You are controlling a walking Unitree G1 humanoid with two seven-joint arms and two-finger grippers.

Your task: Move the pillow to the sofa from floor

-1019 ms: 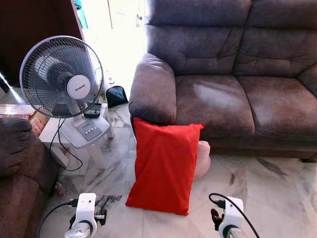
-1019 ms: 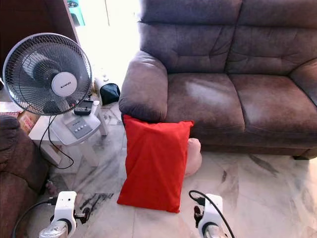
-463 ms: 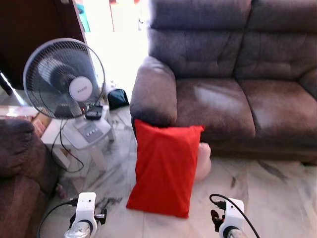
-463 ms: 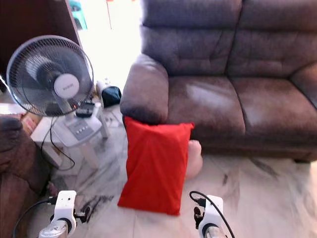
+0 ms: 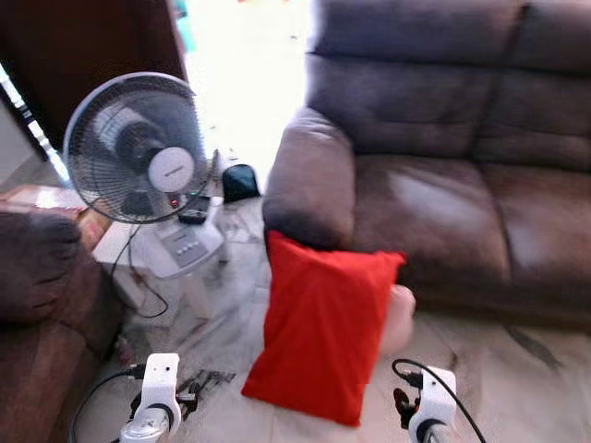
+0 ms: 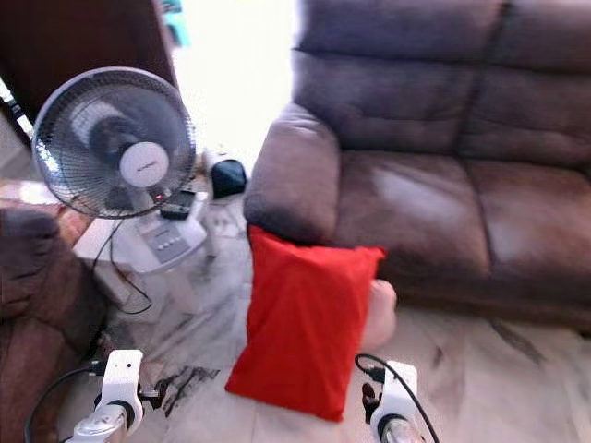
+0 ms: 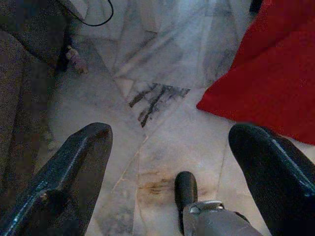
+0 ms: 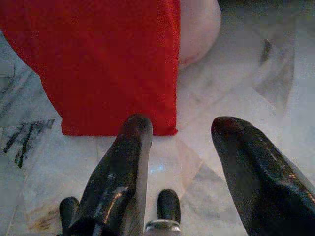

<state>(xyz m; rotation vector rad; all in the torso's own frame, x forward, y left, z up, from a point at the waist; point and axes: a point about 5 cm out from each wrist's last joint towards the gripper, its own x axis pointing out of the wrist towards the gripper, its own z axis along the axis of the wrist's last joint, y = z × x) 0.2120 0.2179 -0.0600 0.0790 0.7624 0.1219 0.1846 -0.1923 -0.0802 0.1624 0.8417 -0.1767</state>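
Pillow (image 5: 323, 334) leaning on sofa (image 5: 443, 194) arm, lower centre of frame, bottom edge on floor. Left pincer (image 7: 167, 167) and right pincer (image 8: 184, 162) both wide open, empty. Better get closer, then squeeze from both sides.

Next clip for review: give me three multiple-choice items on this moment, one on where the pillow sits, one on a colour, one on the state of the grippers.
1. Where is the red fabric pillow?
A. Flat on the seat of the brown upholstered sofa
B. On the marble floor, propped against the sofa's armrest
C. On the white stool beside the fan

2. What colour is the round object tucked behind the pillow?
A. Pale pink
B. Green
C. Black

3. How do the two grippers stand?
A. Both shut on the pillow
B. Left shut on the fan cable
C. Both open, holding nothing

Key:
1 B: its bottom edge rests on the marble floor and its top leans at the brown upholstered sofa.
2 A: the pale pink round object shows at the pillow's edge.
3 C: the left gripper and right gripper have fingers spread over bare floor.
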